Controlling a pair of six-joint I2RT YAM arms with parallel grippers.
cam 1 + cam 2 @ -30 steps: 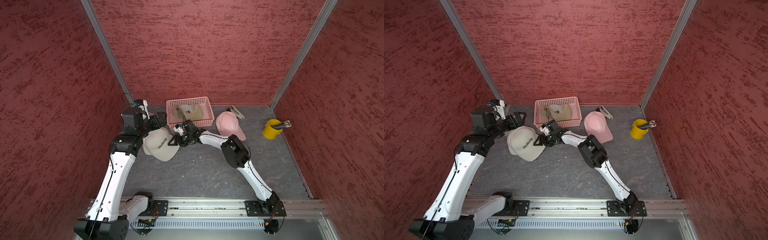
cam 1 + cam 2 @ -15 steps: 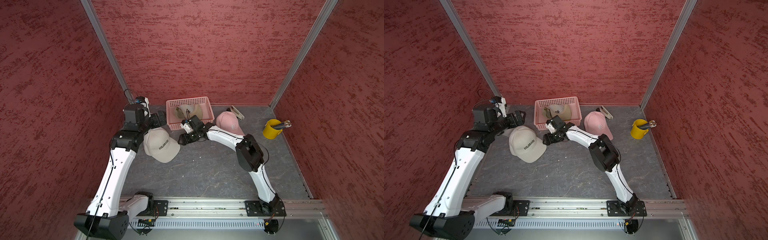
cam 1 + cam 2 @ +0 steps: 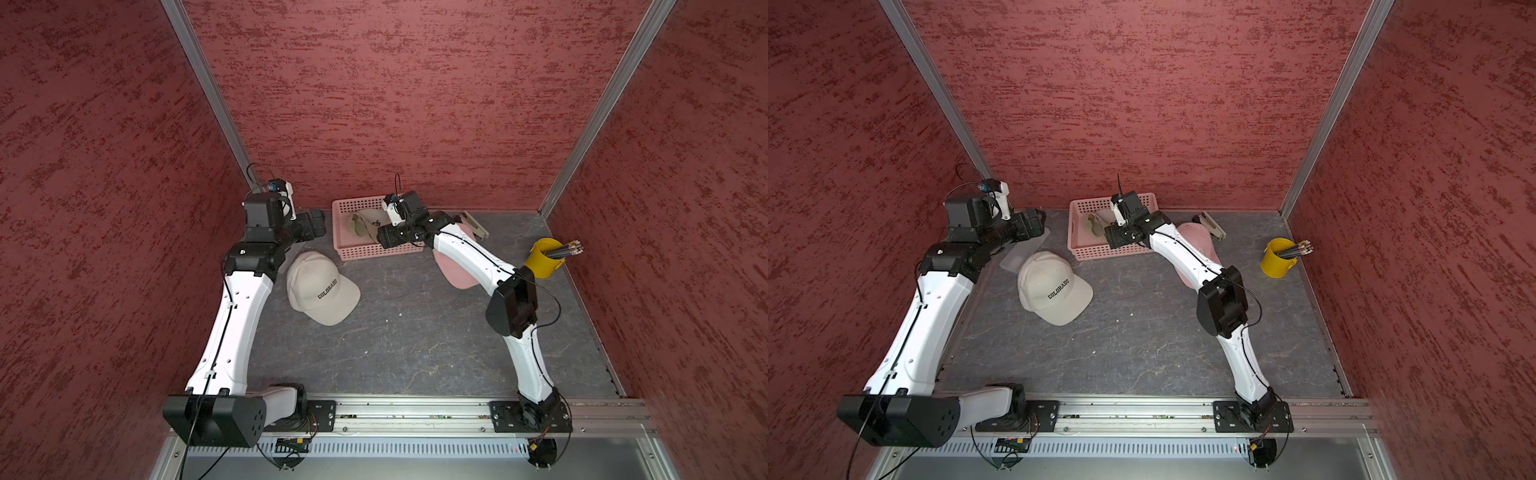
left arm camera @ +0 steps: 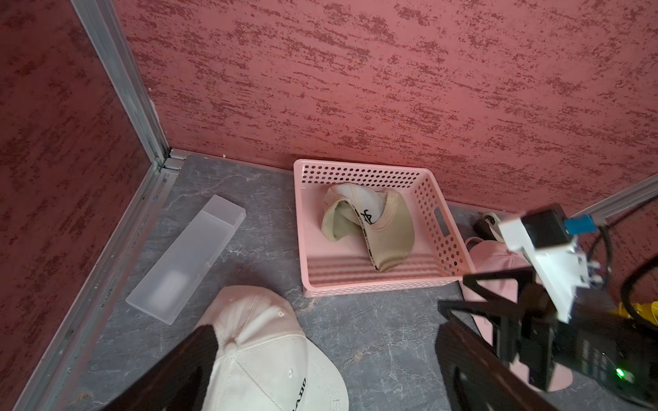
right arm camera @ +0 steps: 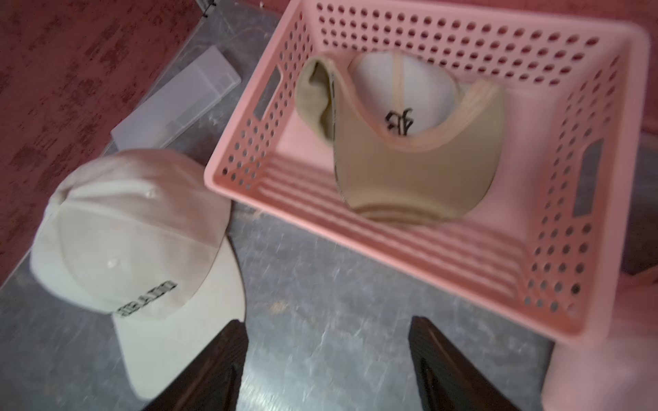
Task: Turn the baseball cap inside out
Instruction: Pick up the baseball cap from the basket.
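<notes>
While left fingers (image 4: 185, 373) and right fingers (image 5: 213, 366) hang wide open and empty, our cream cap (image 3: 316, 286) sits unturned on the bench (image 3: 415, 353), we think. Next we go to the basket with the tan cap.

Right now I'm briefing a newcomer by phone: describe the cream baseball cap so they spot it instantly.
On the grey marbled tabletop, find the pink perforated plastic basket at the back. In front of it, toward the left arm, lies the cream fabric baseball cap, crown up. Unlike the tan cap in the basket and the pink cap, it reads COLORADO.
</notes>
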